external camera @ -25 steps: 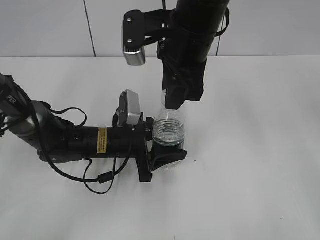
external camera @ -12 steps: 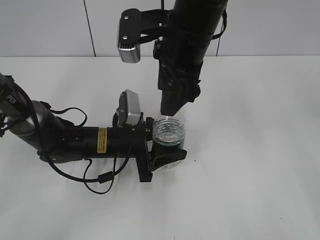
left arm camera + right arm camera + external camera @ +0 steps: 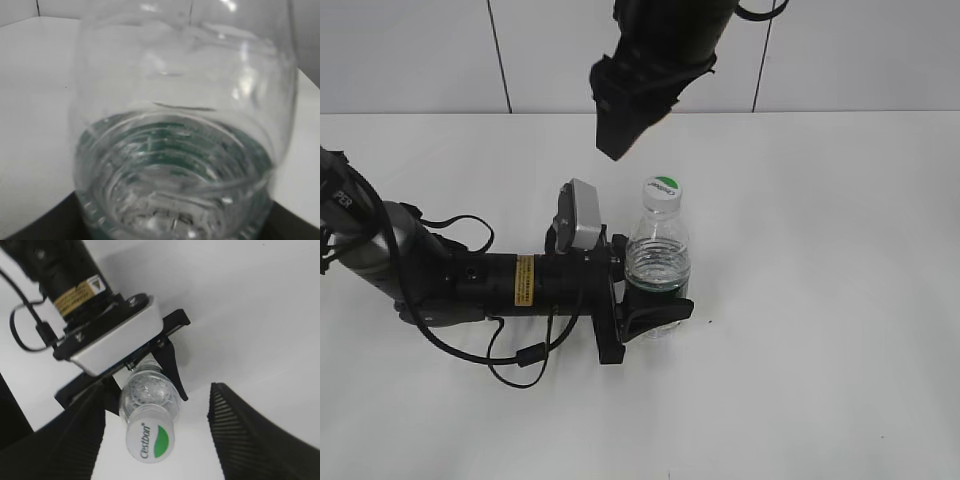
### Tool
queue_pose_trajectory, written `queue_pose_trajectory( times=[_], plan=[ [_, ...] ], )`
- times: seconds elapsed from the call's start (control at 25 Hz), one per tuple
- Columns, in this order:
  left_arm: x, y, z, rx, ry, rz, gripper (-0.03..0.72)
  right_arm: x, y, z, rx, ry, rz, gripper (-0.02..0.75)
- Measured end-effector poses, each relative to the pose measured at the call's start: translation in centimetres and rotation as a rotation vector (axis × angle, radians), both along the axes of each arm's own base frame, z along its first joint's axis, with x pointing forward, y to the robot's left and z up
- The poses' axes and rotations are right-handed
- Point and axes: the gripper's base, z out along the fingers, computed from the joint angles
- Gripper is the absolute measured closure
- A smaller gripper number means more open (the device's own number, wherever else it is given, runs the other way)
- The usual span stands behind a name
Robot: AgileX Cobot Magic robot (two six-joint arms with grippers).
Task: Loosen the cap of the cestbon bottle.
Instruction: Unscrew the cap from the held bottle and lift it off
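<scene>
Gripping the bottle point(image 3: 658, 262) low, left gripper point(image 3: 655, 310) stays clamped; right gripper point(image 3: 618, 140), jaws apart, hangs above the seated cap point(image 3: 662, 189); loosening unconfirmed.

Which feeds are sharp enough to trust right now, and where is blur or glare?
Left wrist view: the cestbon bottle fills the frame, soft, with glare spots. Right wrist view: the cap print is readable; the right gripper's fingers are blurred. Exterior view: evenly lit, sharp.
</scene>
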Motion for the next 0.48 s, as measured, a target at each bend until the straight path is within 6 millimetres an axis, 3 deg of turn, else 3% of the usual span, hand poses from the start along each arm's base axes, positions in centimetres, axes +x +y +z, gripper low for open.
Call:
queue_pose_trajectory(
  times=[0.24,0.48],
  plan=[
    [0.0,0.0,0.0,0.0,0.001,0.0,0.284,0.1,0.0,1.0,0.101,0.164,-0.488,0.243],
    [0.0,0.0,0.0,0.0,0.001,0.0,0.284,-0.2,-0.4,1.5,0.129,0.211,-0.648,0.243]
  ],
)
